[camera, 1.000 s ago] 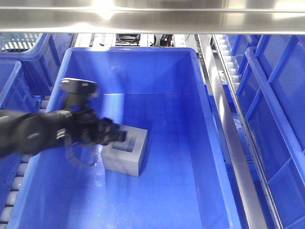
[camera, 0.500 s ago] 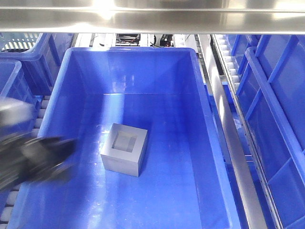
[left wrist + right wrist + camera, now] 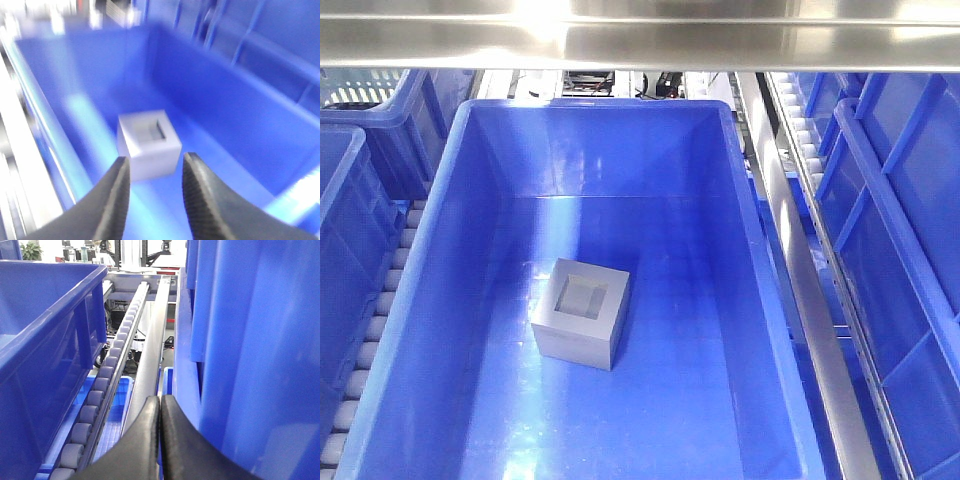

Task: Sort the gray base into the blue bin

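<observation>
The gray base (image 3: 580,312) rests on the floor of the blue bin (image 3: 430,210), left of the middle, its square recess facing up. Neither arm shows in the front view. The left wrist view is blurred: the gray base (image 3: 148,144) lies just beyond my left gripper (image 3: 154,167), whose two dark fingers stand apart with nothing between them, above the blue bin (image 3: 240,120) floor. My right gripper (image 3: 160,402) is outside the bin, fingers pressed together on nothing, over a metal rail.
More blue crates stand to the left (image 3: 350,200) and right (image 3: 900,250) of the bin. A roller conveyor (image 3: 107,385) and a metal rail (image 3: 800,270) run alongside it. A steel shelf edge (image 3: 640,35) crosses the top.
The left arm, which reached into the bin beside the gray base a second ago, has withdrawn to the left and left the front view. The base has stayed in place.
</observation>
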